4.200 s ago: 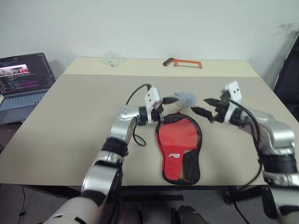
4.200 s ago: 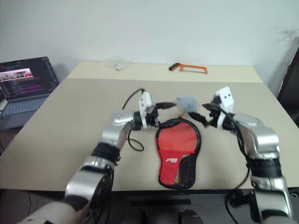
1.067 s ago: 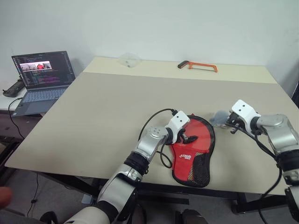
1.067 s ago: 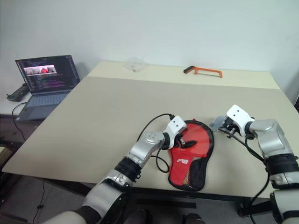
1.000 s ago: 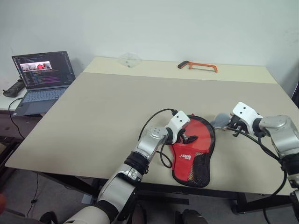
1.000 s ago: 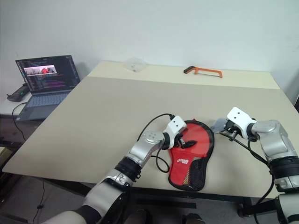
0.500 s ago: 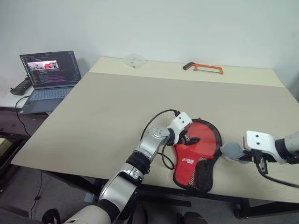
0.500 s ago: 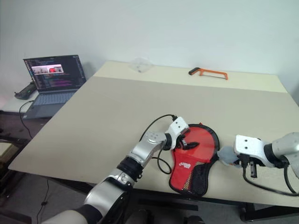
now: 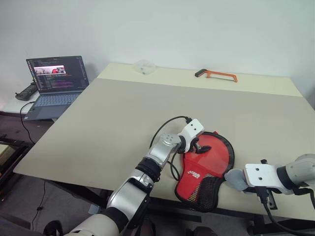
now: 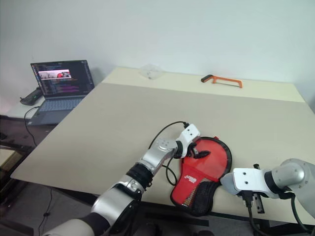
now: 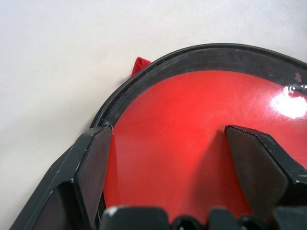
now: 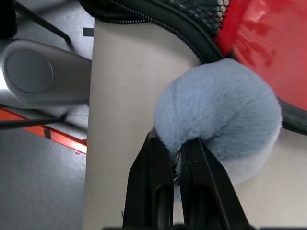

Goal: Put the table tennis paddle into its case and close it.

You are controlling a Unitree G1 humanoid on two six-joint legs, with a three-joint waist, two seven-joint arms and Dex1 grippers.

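Note:
The case (image 9: 209,160) lies flat near the table's front edge, red logo side up, with a black zip rim and a mesh patch at its narrow end. The table tennis paddle is hidden. My left gripper (image 9: 201,146) stands open over the case's round end, one finger near the rim and the other over the red face (image 11: 187,139). My right gripper (image 12: 173,149) is shut at the base of the case's grey fuzzy ball (image 12: 220,115). It holds that ball (image 9: 233,178) beside the case's right edge, close to the front of the table.
An open laptop (image 9: 54,78) sits on a side surface at the far left. An orange hacksaw (image 9: 216,74) and a clear plastic piece (image 9: 142,66) lie along the beige table's (image 9: 123,113) back edge. The right arm hangs over the front edge.
My right gripper has drawn the fuzzy ball from beside the case's round end back along its right side toward the front edge. The left gripper has stayed on the case. The camera shifted.

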